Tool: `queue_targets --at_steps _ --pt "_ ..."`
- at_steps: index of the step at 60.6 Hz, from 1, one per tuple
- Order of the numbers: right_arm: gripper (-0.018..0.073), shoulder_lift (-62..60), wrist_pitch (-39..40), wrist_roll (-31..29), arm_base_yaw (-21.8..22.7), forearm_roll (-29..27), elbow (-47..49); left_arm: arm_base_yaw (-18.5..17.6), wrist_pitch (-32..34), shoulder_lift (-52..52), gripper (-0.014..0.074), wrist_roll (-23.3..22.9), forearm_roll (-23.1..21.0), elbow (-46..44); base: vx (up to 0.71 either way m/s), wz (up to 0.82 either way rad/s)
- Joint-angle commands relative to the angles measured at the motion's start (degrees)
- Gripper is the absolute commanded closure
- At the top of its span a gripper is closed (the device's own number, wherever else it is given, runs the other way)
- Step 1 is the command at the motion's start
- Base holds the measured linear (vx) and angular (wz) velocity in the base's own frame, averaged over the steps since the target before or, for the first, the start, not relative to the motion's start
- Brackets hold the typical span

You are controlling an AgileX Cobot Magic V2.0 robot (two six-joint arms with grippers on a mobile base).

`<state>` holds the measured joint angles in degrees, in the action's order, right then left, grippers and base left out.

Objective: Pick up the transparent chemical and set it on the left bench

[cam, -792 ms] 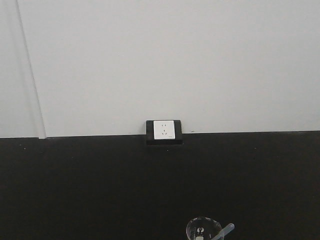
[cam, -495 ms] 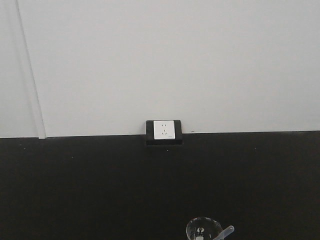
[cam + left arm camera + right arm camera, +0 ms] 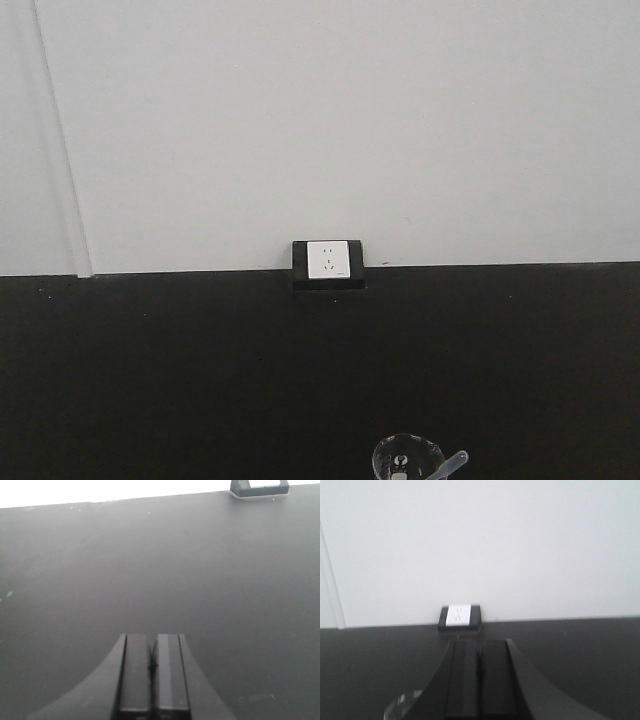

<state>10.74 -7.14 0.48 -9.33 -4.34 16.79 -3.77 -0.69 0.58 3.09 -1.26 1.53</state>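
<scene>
The transparent chemical (image 3: 449, 466), a slim clear pipette, leans out of a small glass beaker (image 3: 404, 459) at the bottom edge of the front view; only its top end shows. My left gripper (image 3: 152, 639) is shut with nothing in it, low over bare black worktop. My right gripper (image 3: 479, 642) is also shut and empty, hovering above the worktop with the beaker's rim (image 3: 402, 704) showing at its lower left. The left bench is out of view.
A black worktop (image 3: 200, 380) with a white wall socket (image 3: 328, 260) at its back edge runs along a plain white wall (image 3: 320, 120). The socket also shows in the right wrist view (image 3: 459, 615) and its housing in the left wrist view (image 3: 259, 489).
The view has not shifted, and the beaker and pipette sit in the same place in the front view. My right gripper has risen.
</scene>
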Motion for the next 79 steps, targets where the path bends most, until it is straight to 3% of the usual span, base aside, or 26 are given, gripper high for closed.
queue_targets --at_steps 1,11,20,27,34,51,57,79 --pt "0.0567 8.22 6.23 -1.87 0.29 0.14 8.77 -0.1 4.49 1.1 0.06 -0.45 -0.04 0.93 0.0 0.0" --pt "0.0567 18.43 5.51 -1.88 0.29 -1.63 16.39 -0.1 4.49 1.1 0.06 -0.45 -0.04 0.93 0.0 0.0" --pt "0.0556 23.26 7.14 -1.78 0.29 -6.21 17.71 -0.1 4.49 1.1 0.06 -0.45 -0.04 0.93 0.0 0.0" --pt "0.0508 25.9 6.75 -1.92 0.29 -6.33 17.71 -0.1 4.49 1.1 0.06 -0.45 -0.04 0.93 0.0 0.0" --pt "0.0403 27.77 6.7 -1.97 0.29 -6.27 17.71 -0.1 4.49 1.1 0.06 -0.45 -0.04 0.93 0.0 0.0" --pt "-0.007 30.99 8.27 -1.91 0.29 -6.37 17.71 -0.1 4.49 1.1 0.06 -0.45 -0.04 0.93 0.0 0.0" --pt "-0.0173 31.56 9.96 -1.91 0.29 -6.37 17.71 -0.1 4.49 1.1 0.06 -0.45 -0.04 0.93 0.0 0.0" --pt "-0.0109 36.18 15.18 3.0 0.29 -12.88 17.66 -0.1 4.49 1.1 0.06 -0.45 -0.04 0.93 0.0 0.0"
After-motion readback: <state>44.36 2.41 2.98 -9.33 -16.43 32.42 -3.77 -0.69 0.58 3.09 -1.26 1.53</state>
